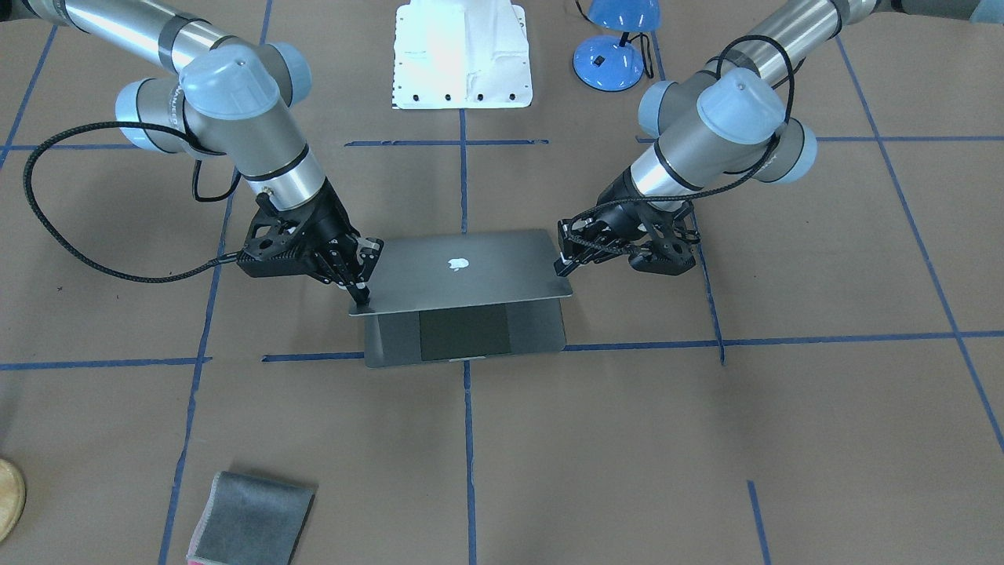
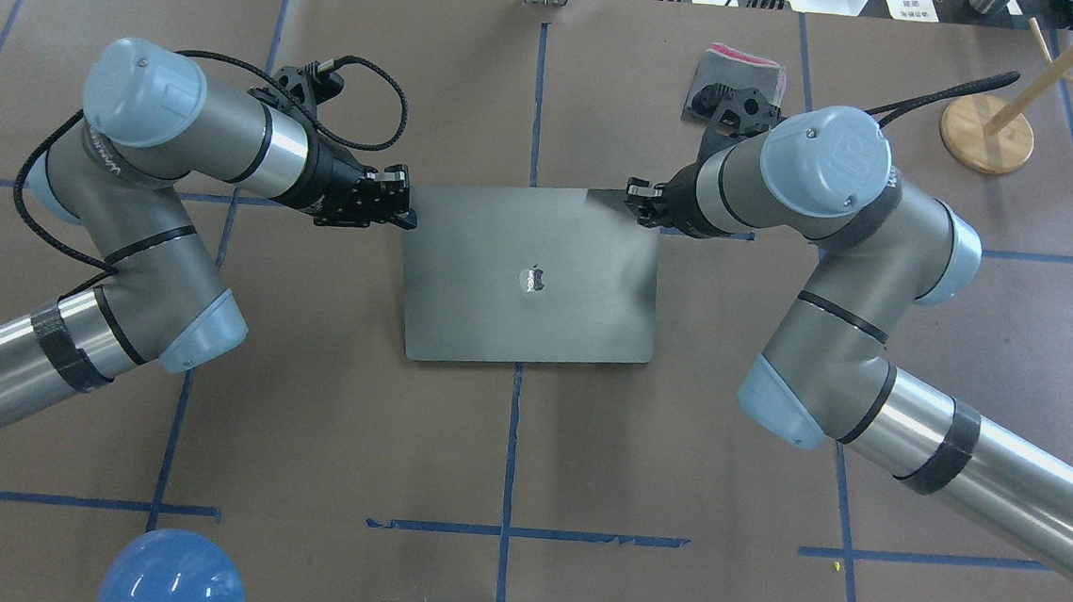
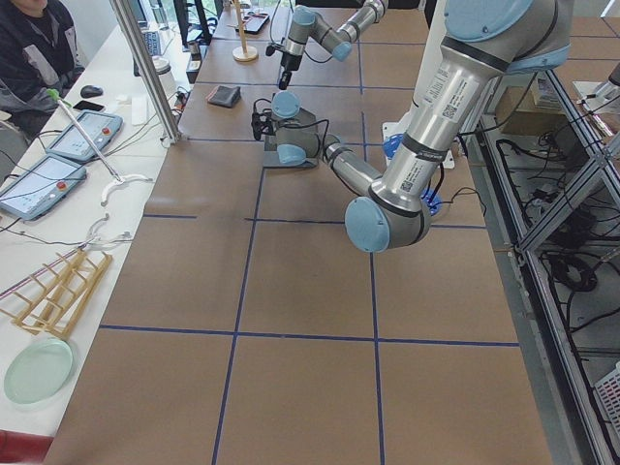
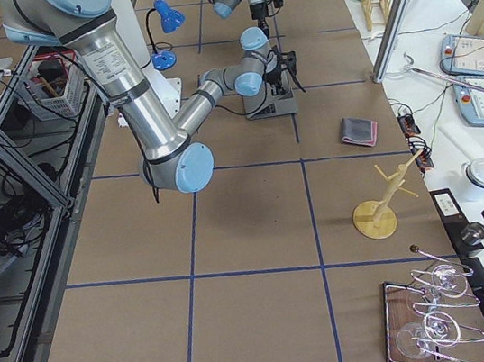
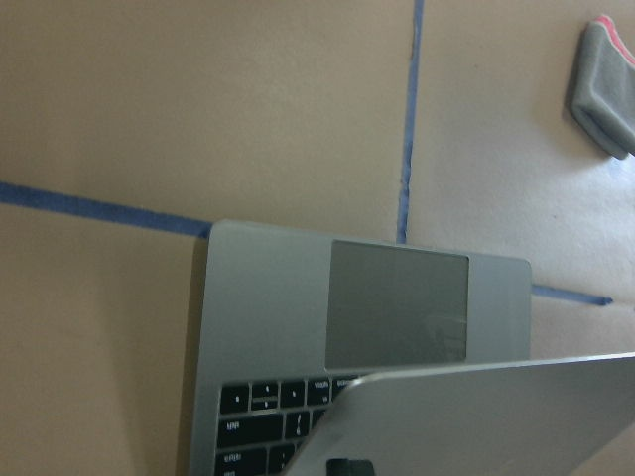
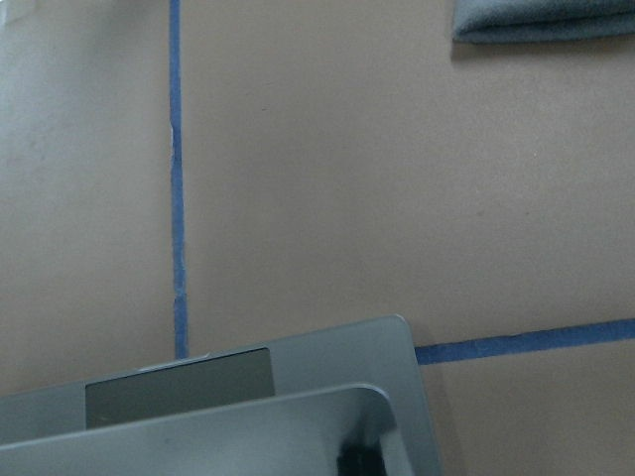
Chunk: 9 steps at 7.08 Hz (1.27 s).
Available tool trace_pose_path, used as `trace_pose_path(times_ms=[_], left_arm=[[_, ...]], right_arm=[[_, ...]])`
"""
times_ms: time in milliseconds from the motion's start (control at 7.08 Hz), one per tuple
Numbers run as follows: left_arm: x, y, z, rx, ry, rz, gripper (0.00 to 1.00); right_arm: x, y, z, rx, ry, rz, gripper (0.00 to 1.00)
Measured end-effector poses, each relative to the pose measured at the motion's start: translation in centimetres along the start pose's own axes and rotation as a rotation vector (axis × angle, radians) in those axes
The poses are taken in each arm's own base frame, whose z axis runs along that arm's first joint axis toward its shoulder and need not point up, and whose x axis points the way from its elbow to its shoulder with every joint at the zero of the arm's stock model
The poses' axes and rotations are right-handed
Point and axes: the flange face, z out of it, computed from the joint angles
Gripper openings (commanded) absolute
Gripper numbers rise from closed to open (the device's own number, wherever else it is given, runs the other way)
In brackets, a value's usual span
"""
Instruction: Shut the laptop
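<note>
The grey laptop (image 2: 530, 282) lies mid-table with its lid (image 1: 463, 271) tilted low over the base. The trackpad (image 1: 464, 331) and front edge still show beneath it, and the keyboard shows in the left wrist view (image 5: 263, 416). My left gripper (image 2: 403, 205) rests on one free corner of the lid, at the view's right in the front-facing view (image 1: 563, 263). My right gripper (image 2: 642, 206) rests on the other corner (image 1: 361, 297). Both look shut and hold nothing. One dark fingertip shows on the lid in each wrist view.
A folded grey cloth (image 1: 251, 522) lies toward the operators' side; it also shows in the overhead view (image 2: 741, 74). A blue desk lamp (image 1: 616, 47) and the white robot base (image 1: 463, 55) stand behind the laptop. A wooden stand (image 2: 987, 134) is at the right.
</note>
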Motion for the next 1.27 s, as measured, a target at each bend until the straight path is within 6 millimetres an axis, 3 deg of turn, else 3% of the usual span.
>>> trace_pose_path(times_ms=[424, 565, 706, 847, 1129, 1271], left_arm=[[-2.1, -1.8, 5.7, 0.028, -0.098, 0.032, 0.0], [-2.4, -2.0, 6.3, 0.031, -0.109, 0.05, 0.03], [-2.5, -2.3, 6.1, 0.034, -0.11, 0.054, 0.66], [-2.6, -2.8, 5.7, 0.03, -0.113, 0.049, 1.0], [-4.5, -4.5, 4.2, 0.018, -0.136, 0.022, 1.0], [-7.2, -6.4, 2.5, 0.008, -0.168, 0.007, 1.0]], right_arm=[[-0.2, -1.7, 5.6, -0.018, 0.091, 0.009, 0.05], [-0.1, -1.9, 6.2, -0.019, 0.1, 0.005, 0.14], [-0.2, -2.6, 5.9, -0.015, 0.099, 0.002, 0.94], [0.1, -3.5, 5.6, -0.015, 0.101, 0.004, 1.0], [2.8, -5.4, 5.0, -0.052, 0.129, 0.023, 1.0], [5.2, -7.3, 3.9, -0.099, 0.151, 0.015, 1.0]])
